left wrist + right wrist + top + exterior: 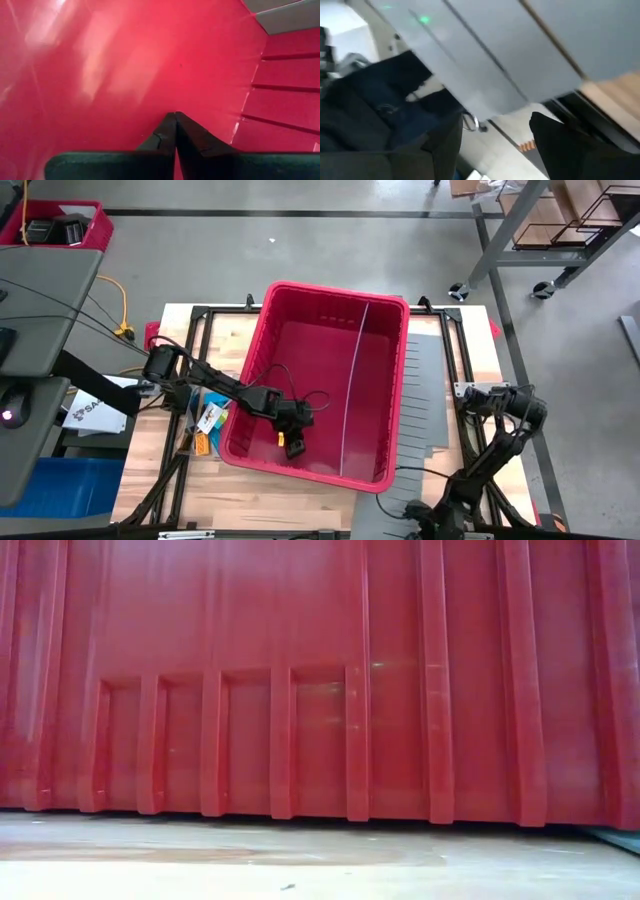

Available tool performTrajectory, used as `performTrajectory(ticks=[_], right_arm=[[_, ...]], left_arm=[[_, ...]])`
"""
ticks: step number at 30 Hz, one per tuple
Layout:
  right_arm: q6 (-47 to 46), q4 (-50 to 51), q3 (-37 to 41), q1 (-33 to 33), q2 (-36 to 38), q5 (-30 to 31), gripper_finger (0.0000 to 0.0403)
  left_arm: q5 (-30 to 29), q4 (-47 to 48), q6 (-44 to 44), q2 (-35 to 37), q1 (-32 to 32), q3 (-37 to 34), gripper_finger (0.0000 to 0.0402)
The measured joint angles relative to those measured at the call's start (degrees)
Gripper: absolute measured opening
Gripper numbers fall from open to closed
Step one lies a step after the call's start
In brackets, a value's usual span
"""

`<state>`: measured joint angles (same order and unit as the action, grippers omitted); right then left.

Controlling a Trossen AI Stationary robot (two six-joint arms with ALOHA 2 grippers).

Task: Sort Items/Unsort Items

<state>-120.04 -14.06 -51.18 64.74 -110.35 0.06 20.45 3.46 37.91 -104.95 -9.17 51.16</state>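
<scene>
Left fingers (175,145) pressed flat together just above bin floor (125,75), nothing between them. Left gripper (293,442) low inside bin (385,395), near its front-left corner, an orange tip showing at the gripper's end; whether an item or part of the gripper, cannot tell. Right gripper (495,135) parked off table's right edge, fingers part open, holding nothing, looking out over grey panel (485,60). Long thin white strand seen lying across bin; a few small pieces, orange and blue among them, lying at items (207,425) on table just outside bin's left wall, under left arm. Risks, as judged: shut fingers scraping or jamming on smooth floor if driven lower; cable looped beside gripper snagging on bin rim during lift-out; arm nudging bin and shifting it. Table (250,505) of pale wood slats in black frame, grey panel on right side. Room: concrete floor, metal rack on castors at back, blue crate at left.
</scene>
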Motion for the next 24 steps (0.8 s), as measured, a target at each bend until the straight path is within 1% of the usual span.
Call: performTrajectory(ticks=[5,7,9,11,16,18,20,22,24], right_arm=[[2.4,6.1,-3.2,0.0,-0.3,-2.7,0.0229],[3.8,8.3,-4.4,0.2,-0.3,-1.2,0.0229],[6.0,8.2,-5.2,-0.5,-0.4,1.4,0.0229],[8.8,8.0,-6.1,-1.7,-0.7,1.2,0.0229],[16.3,10.0,-9.9,-4.4,-4.8,-4.8,0.0229],[18.7,12.6,-12.7,-5.1,-7.0,-7.8,0.0229],[19.5,16.5,-15.8,-5.5,-9.0,-9.5,0.0229],[19.6,19.7,-18.4,-5.5,-10.3,-9.4,0.0229],[19.7,20.5,-20.2,-5.4,-10.9,-6.8,0.0229]], left_arm=[[0.0,0.0,-0.9,0.0,0.4,0.0,0.0],[0.0,-0.1,-1.7,0.0,0.5,0.0,0.0],[0.0,-0.1,-2.4,0.0,0.7,0.0,0.0],[0.0,-0.1,-2.4,0.0,0.8,0.0,0.0],[-0.2,-0.1,-2.6,0.0,0.9,0.0,0.0],[-0.2,0.0,-2.6,0.0,0.9,0.1,0.0],[-0.3,0.0,-2.6,0.0,0.9,0.1,0.0],[-0.4,0.0,-2.6,0.0,0.9,0.1,0.0],[-0.4,0.1,-3.3,0.0,0.9,0.1,0.0]])
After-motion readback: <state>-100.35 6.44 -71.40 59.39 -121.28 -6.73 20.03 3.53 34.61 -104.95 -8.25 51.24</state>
